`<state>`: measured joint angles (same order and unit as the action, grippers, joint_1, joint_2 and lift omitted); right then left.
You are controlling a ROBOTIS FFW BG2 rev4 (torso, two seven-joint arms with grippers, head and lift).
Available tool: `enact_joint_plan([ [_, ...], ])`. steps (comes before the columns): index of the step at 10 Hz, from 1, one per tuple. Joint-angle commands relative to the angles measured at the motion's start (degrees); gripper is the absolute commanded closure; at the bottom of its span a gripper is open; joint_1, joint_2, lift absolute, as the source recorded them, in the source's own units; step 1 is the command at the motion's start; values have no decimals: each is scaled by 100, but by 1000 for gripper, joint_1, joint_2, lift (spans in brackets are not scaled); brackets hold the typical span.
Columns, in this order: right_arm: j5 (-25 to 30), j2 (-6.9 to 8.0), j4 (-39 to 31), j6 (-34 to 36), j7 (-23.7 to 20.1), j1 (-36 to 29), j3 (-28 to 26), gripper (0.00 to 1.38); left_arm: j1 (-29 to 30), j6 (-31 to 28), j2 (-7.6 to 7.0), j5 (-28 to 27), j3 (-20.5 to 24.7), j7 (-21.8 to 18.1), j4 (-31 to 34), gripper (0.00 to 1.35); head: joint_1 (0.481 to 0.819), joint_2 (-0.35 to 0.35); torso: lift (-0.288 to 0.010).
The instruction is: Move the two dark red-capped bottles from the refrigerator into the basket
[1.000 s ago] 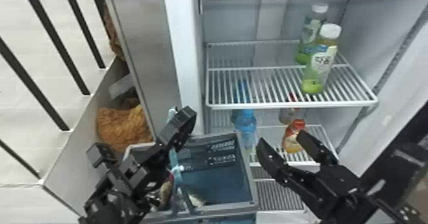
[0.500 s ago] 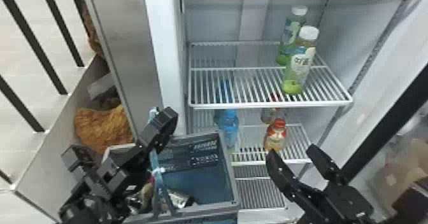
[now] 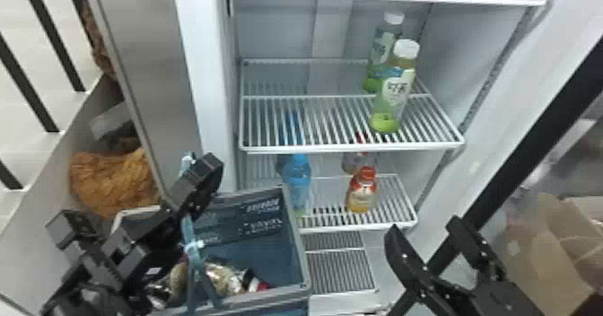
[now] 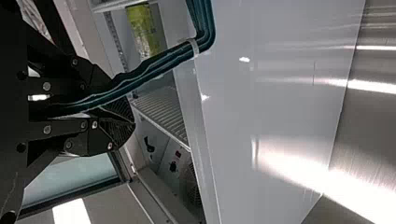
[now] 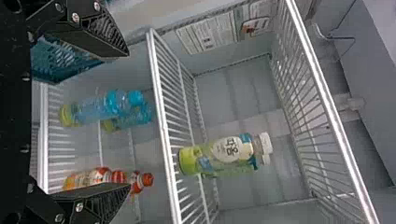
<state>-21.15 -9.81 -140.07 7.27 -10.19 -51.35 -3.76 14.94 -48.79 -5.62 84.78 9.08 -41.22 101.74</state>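
Red-capped bottles stand one behind the other inside the refrigerator, which is open. Across its inside run an upper wire shelf and a smaller-looking lower wire shelf. The basket, blue-grey and open-topped, is in front of the refrigerator at its left side. The right gripper is empty, its two fingers spread wide, and is in front of the refrigerator, to the right of the basket and apart from every bottle. The left gripper is closed around the basket's handle, which passes between its fingers. Two green bottles with white caps stand upright at the right of the upper shelf, one behind the other. Two blue bottles stand on the lower shelf, near its left end. To their right, on that same shelf, stand the two red-capped bottles, the front one with orange contents. Inside the basket, among shiny items, lies a dark object with a red end; whether it is a bottle cannot be told
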Motion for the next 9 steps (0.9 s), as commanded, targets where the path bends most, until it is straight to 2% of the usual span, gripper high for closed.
enact_joint_plan([
  [1, 127, 58, -91, -94, 0, -250, -58, 183, 10, 0, 0, 0, 6, 0, 0, 1193, 695, -125, -34],
  [5, 413, 233, -330, -361, 0, -672, -253, 183, 38, 14, 17, 12, 6, 0, 0, 1193, 695, -150, -34],
  [9, 413, 260, -386, -432, 0, -799, -276, 185, 66, 14, 35, 23, 40, 0, 0, 1193, 695, -165, -34],
])
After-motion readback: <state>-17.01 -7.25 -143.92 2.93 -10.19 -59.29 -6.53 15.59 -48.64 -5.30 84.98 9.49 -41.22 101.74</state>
